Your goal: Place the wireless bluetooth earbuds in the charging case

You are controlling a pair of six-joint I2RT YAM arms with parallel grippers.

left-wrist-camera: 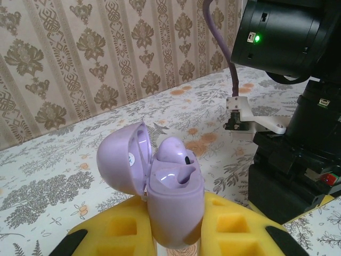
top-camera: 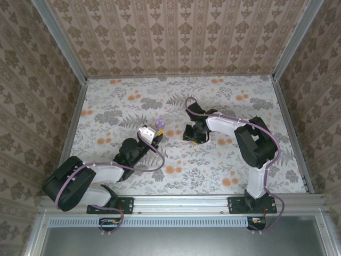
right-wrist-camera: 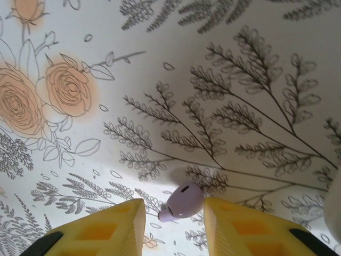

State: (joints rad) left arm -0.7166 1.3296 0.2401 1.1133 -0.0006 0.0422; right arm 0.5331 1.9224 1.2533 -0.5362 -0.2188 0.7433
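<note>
The loose earbud (right-wrist-camera: 181, 202), a small lilac pebble of glossy plastic with a short stem and a dark slot on its back, looks light, hard and slick. It would likely skid or roll out of a careless pinch. The best hold seems to be across its rounded body, with the stem left free to point down into the socket.

In the right wrist view it lies between the yellow foam-faced fingers of the right gripper (right-wrist-camera: 175, 213). That gripper stands narrow. The right finger (right-wrist-camera: 240, 229) is at or against the earbud's side, and a thin gap shows by the left finger (right-wrist-camera: 106, 232), so I judge it bracketed, not pinched. I cannot tell whether it rests on the pale floral tablecloth (right-wrist-camera: 160, 80) or sits just above it.

Its destination is the lilac egg-shaped plastic charging case (left-wrist-camera: 173, 197). The left gripper (left-wrist-camera: 173, 229) is clamped tight on the case's lower body and holds it upright, with the hinged lid (left-wrist-camera: 120, 165) thrown back to the case's left. A second lilac earbud (left-wrist-camera: 173, 152) already sits in the case, and the hollow beside it looks free.

From above, the right gripper (top-camera: 194, 137), with the loose earbud under it, is low over the cloth near the case's (top-camera: 159, 125) right side. The left gripper (top-camera: 152, 133) holds the case from the side.
</note>
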